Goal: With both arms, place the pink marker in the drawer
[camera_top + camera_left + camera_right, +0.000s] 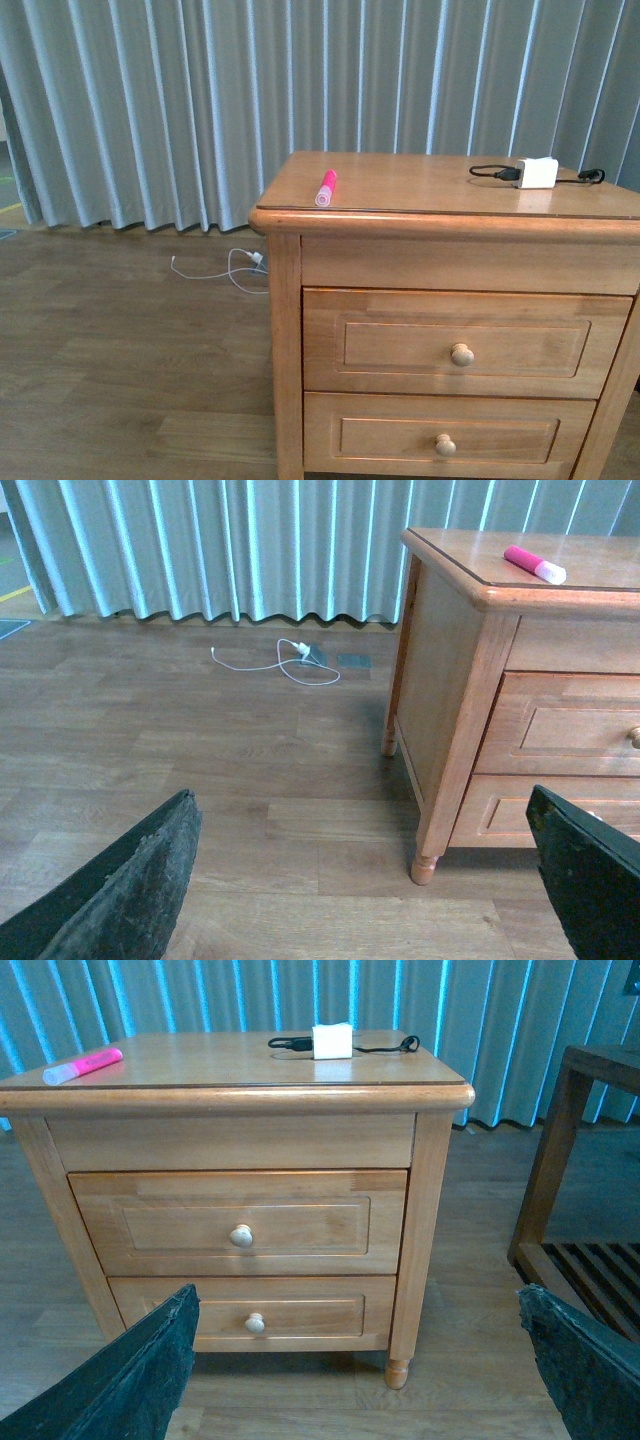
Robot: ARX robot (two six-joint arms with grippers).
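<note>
While both pairs of fingers stand wide apart and hold nothing, neither pair touches the furniture. The left fingers (140, 880) show as two black blades with bare wood floor (250, 780) between them. The right fingers (140, 1365) are spread the same way, low in front of the nightstand (430, 1210). Neither arm shows in the front view.

The pink marker (326, 187) (533, 564) (82, 1065) lies flat on the nightstand's top, near the front left corner, its paler cap end pointing toward the front edge. The drawer (400, 345) (190, 1225), the upper of two, is shut, with a round pale knob (461, 354) (241, 1236) at its middle. Just below it the shorter lower drawer (380, 437) (310, 1316) is shut as well.

On the far right of the top, well apart from the marker, sits a white charger block (537, 173) (332, 1040) with a black cable running from it. On the floor left of the nightstand a white cable (215, 272) (275, 665) lies in loose loops near the pleated grey-blue curtain (200, 100) that hangs behind everything. Right of the nightstand, the right wrist view shows a darker wooden stand (545, 1160) with a slatted lower shelf.
</note>
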